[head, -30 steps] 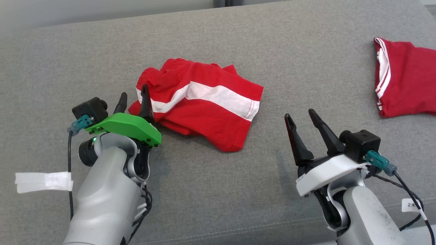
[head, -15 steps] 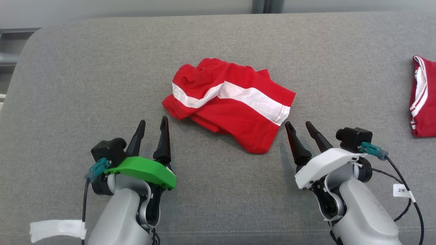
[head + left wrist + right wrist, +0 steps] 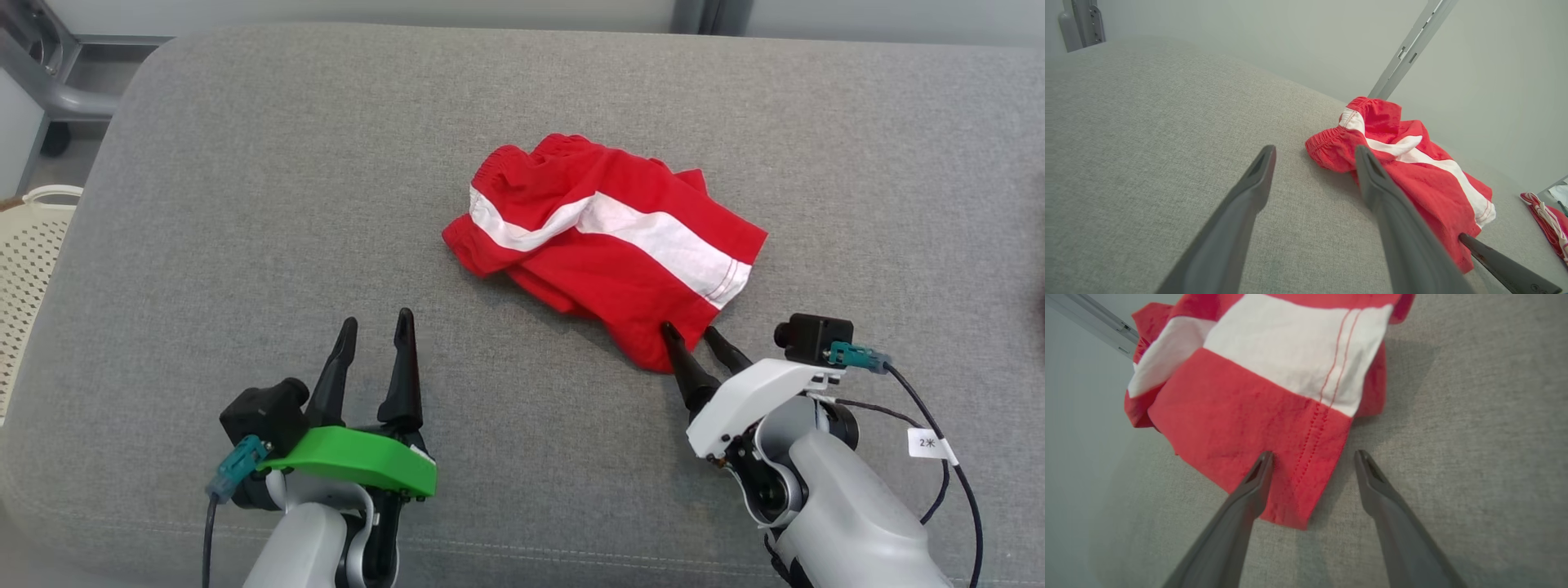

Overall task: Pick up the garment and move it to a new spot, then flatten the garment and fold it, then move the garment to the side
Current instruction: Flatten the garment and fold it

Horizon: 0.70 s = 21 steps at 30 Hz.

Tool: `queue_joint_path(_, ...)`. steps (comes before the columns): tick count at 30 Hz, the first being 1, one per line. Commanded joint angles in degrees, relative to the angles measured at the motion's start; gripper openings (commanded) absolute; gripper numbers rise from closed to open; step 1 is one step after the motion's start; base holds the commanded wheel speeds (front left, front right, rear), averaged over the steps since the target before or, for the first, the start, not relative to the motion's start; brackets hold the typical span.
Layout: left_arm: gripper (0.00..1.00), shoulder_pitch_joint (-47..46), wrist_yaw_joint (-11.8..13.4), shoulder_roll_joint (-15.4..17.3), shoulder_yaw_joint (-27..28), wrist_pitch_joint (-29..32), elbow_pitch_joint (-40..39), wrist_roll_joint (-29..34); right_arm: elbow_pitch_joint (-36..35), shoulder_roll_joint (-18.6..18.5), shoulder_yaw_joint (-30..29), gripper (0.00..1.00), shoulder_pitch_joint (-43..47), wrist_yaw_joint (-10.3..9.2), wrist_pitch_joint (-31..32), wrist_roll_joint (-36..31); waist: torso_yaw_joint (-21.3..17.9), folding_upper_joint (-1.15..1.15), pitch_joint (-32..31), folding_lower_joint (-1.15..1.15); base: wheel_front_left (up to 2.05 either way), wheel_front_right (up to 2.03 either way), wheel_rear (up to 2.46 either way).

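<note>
Right tool [image 3: 691,331] astride corner of red garment [image 3: 620,265]

Basket [image 3: 33,269] cut off at the edge — red cloth [image 3: 1549,224], perhaps a shirt, likewise.

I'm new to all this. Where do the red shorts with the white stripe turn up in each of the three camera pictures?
Head view: red shorts just right of centre, on the grey cushion.
Left wrist view: right of centre, running toward the lower right.
Right wrist view: upper left and centre, one corner between the fingers of the open right gripper.
Shared landmark: the stitched end of the white stripe.
</note>
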Motion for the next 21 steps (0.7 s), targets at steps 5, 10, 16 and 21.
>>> queue_joint_path(5, 1.0, 1.6, 0.5, 0.1, 1.5, 0.0, -1.6, 0.5, 2.3, -0.3, 2.9, 0.36, -2.3, -0.02, -1.7, 5.5, 0.4, 0.0, 0.0, 0.0, 0.0, 0.0, 0.0)
queue_joint_path(10, 1.0, 2.0, 0.6, 0.1, 2.1, 0.0, -2.1, 0.7, 3.1, -1.5, 4.9, 0.0, -2.9, -0.02, -3.5, 7.0, 0.0, 0.0, -0.1, 0.0, 0.0, 0.0, 0.0)
queue_joint_path(16, 1.0, 2.7, 0.6, 0.1, 2.5, 0.0, -2.5, 0.2, -0.7, -6.7, 8.5, 0.0, -0.8, -0.02, -2.3, 8.1, -1.7, 0.0, -0.5, 0.0, 0.0, 0.0, 0.0)
queue_joint_path(21, 1.0, 2.8, 0.7, 0.1, 2.8, 0.0, -3.0, -0.1, -5.4, -13.5, 10.1, 0.0, 0.3, -0.02, 1.4, 8.9, -3.6, 0.0, -0.5, 0.0, 0.0, 0.0, 0.0)
